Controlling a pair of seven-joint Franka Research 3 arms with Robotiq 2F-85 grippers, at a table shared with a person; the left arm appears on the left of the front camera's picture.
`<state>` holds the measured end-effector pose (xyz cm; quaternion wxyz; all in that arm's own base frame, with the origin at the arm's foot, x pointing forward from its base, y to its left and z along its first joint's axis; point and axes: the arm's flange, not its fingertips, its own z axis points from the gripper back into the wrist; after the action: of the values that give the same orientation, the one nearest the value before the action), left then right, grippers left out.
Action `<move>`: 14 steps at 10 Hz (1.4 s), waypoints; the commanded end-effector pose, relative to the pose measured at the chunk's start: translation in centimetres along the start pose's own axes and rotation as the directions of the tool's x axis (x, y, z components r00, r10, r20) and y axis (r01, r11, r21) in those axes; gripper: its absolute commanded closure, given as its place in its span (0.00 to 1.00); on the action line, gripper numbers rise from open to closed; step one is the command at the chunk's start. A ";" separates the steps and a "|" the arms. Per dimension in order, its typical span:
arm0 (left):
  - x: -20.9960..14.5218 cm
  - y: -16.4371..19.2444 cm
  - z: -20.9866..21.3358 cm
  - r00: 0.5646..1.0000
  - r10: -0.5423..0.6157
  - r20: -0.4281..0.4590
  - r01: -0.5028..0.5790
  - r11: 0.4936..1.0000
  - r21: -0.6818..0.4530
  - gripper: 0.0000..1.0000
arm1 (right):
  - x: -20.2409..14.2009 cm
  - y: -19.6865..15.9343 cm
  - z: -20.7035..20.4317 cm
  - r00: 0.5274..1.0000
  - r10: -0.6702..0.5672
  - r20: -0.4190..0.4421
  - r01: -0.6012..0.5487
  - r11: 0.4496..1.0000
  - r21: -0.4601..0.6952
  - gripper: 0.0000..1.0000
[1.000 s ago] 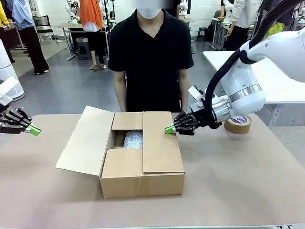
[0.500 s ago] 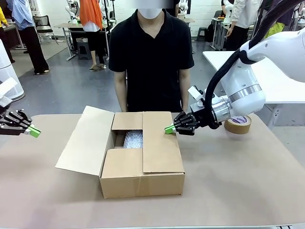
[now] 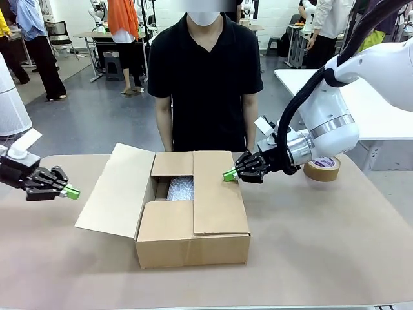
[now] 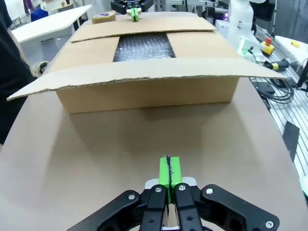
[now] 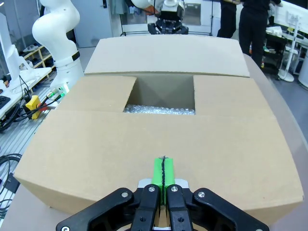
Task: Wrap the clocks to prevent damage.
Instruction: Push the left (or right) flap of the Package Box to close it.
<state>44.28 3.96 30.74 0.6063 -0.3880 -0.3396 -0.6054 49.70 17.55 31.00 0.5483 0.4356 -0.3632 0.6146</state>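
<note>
Two grippers in play, and both are shut tight with nothing between the pads. The left gripper (image 3: 70, 192) hovers low near the table's (image 3: 322, 252) left edge, green tips pressed together and aimed at the cardboard box (image 3: 193, 242), clear of its splayed left flap (image 3: 116, 190). The right gripper (image 3: 228, 174) sits at the far right corner of the box, closed tips just at the edge of the folded-down right flap (image 3: 218, 194); whether they touch the cardboard I cannot tell. The box stands around the middle of the table, a little toward the left edge, with the near and far flaps folded in and a gap left open on top. Down in that gap lies bubble wrap (image 3: 181, 188), crinkled and shiny; no clock face can be made out through it. Over by the far right corner a roll of brown tape (image 3: 322, 169) lies flat. At the far edge a person (image 3: 205, 84) in a black shirt stands right behind the box, arms down.
</note>
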 end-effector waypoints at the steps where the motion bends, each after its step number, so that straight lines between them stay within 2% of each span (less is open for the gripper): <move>1: -0.6 2.4 -2.3 0.997 -0.047 0.059 0.045 0.998 0.037 1.00 | -0.3 0.0 -0.3 1.000 -0.007 -0.006 0.007 1.000 -0.003 0.99; 4: -0.2 3.0 -5.8 0.995 -0.042 0.094 0.044 0.999 -0.020 1.00 | -0.3 0.0 -0.3 1.000 -0.007 -0.006 0.007 1.000 -0.003 0.99; 6: 0.8 3.0 -7.4 0.993 -0.055 0.101 0.057 0.998 -0.011 1.00 | -0.3 0.0 -0.3 1.000 -0.007 -0.006 0.007 1.000 -0.003 0.99; 14: 7.7 3.8 -10.8 0.973 -0.122 0.194 0.130 0.991 -0.024 1.00 | -0.3 0.0 -0.3 1.000 -0.007 -0.006 0.007 1.000 -0.003 0.99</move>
<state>47.72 -8.26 32.22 0.5280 -0.4304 -0.3960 -0.6158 49.70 17.56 31.00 0.5482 0.4356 -0.3631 0.6146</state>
